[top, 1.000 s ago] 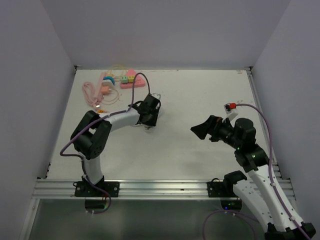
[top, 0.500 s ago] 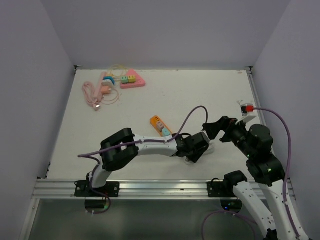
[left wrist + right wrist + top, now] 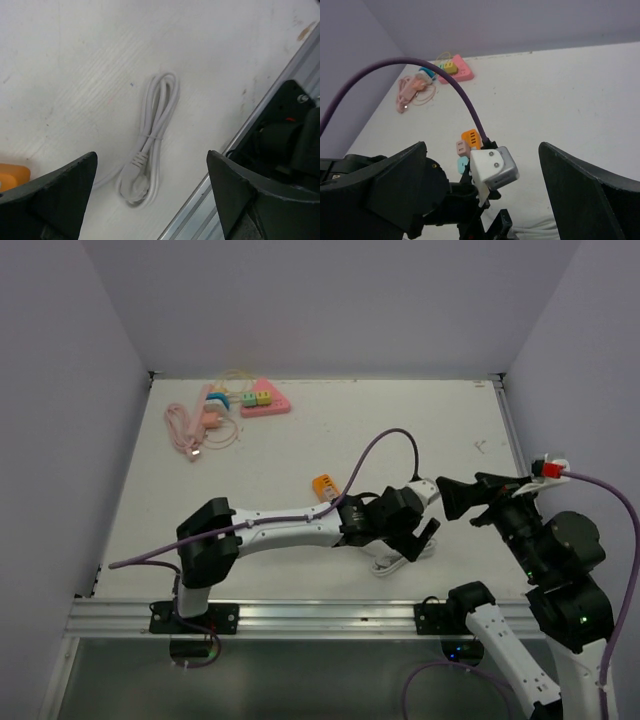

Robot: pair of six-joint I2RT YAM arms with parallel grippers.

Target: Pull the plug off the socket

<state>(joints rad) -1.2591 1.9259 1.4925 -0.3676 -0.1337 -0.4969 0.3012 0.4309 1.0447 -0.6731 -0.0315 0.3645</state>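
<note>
The socket is a small strip with orange [image 3: 324, 485], pink and light-blue blocks; it lies mid-table, partly hidden by my left arm. The left wrist view catches only its orange corner [image 3: 12, 176]; the right wrist view shows it [image 3: 470, 138] behind the left wrist camera. A white plug [image 3: 132, 182] on a tied coil of white cable [image 3: 159, 112] lies flat on the table, apart from the socket, near the front rail. My left gripper [image 3: 428, 515] [image 3: 152, 195] hovers open right above the plug, holding nothing. Just to the right, my right gripper [image 3: 465, 498] [image 3: 492, 200] is open and empty.
A pink power strip [image 3: 262, 398] with plugs and a coiled pink cable [image 3: 190, 430] lie at the back left. An aluminium rail [image 3: 320, 615] [image 3: 280, 90] runs along the table's near edge, close to the white cable [image 3: 388, 562]. Purple walls close in three sides.
My left arm swung from the back left to the front centre, carrying the white plug; its gripper has opened and the plug lies on the table. My right arm drew back to the right.
</note>
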